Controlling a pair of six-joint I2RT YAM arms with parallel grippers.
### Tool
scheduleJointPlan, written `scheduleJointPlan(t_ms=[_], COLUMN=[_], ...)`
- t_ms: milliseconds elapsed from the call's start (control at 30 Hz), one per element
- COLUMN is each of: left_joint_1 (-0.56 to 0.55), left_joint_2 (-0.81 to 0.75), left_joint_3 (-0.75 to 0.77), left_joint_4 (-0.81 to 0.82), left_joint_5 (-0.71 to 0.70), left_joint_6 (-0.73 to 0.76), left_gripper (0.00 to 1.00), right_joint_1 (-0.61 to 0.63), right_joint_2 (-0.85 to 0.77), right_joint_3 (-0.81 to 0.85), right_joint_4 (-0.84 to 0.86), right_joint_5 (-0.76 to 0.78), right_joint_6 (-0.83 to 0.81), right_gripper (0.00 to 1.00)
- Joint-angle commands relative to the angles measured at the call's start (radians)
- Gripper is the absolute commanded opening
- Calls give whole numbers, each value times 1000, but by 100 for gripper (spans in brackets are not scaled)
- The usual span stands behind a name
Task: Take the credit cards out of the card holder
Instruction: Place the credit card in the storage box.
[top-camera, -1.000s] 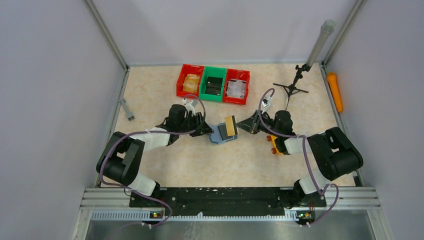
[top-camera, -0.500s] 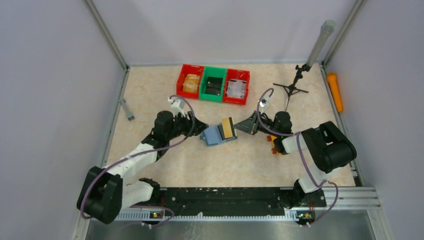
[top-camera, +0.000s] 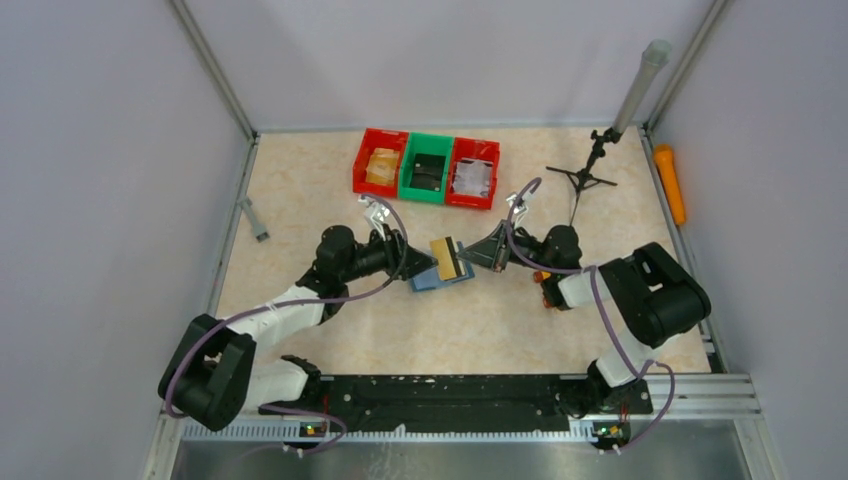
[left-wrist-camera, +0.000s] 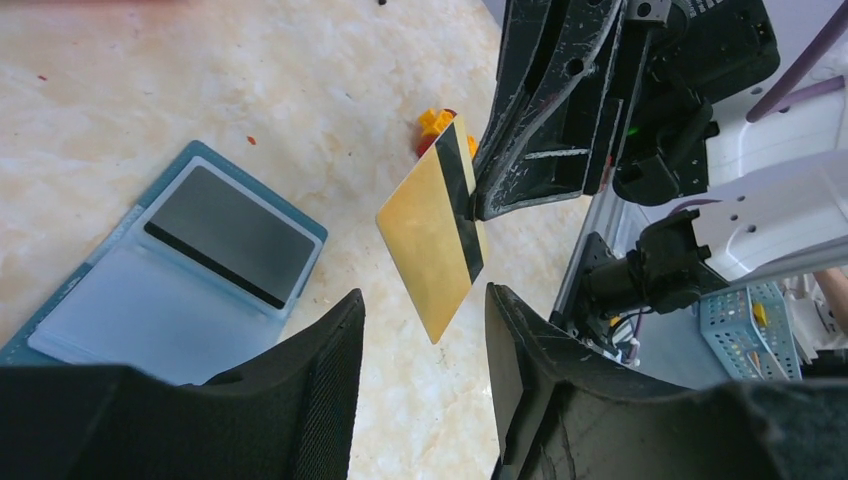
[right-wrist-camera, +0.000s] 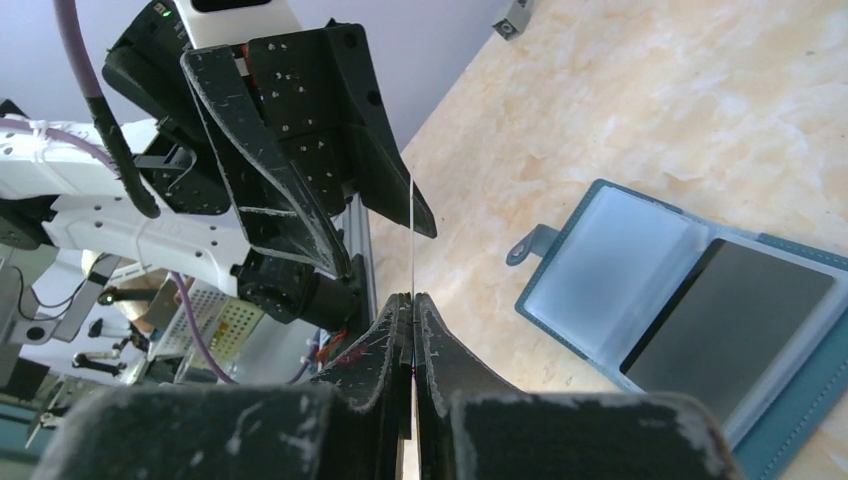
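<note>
Right fingers (right-wrist-camera: 400, 320) clamp 1 yellow striped card (left-wrist-camera: 432, 245) upright above the tabletop (left-wrist-camera: 200, 80). The left fingers (top-camera: 420, 262) stand apart around it, seemingly not touching. Card holder (left-wrist-camera: 120, 310) lies open, 1 dark card (left-wrist-camera: 228, 232) inside.

Above the counter (top-camera: 450, 330), the left arm (top-camera: 290, 305) and right arm (top-camera: 600, 285) each have white links, bulky black joints and 1 purple cable (right-wrist-camera: 72, 45). The left pincer (left-wrist-camera: 422, 300) and right pincer (right-wrist-camera: 411, 300) have black fingers (left-wrist-camera: 300, 400), scuffed pale and seemingly dotted with small screw holes.

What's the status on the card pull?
Right pincer shut on gold card, held aloft. Left pincer open, close by it. Dark card in open card holder. No obstruction seen.
</note>
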Motion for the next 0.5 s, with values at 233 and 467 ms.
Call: scheduleJointPlan(t_ms=[233, 467], left_joint_1=[-19, -24], left_joint_2=[55, 43], left_joint_3=[18, 14], left_joint_4=[134, 131], left_joint_5=[116, 111], left_joint_6=[-33, -30], left_gripper=[42, 16], right_joint_1=[35, 35], right_joint_2=[30, 32], right_joint_3=[44, 46], right_joint_4=[143, 121], right_joint_5=[-56, -50], right_joint_6=[31, 15], right_gripper=[0, 0])
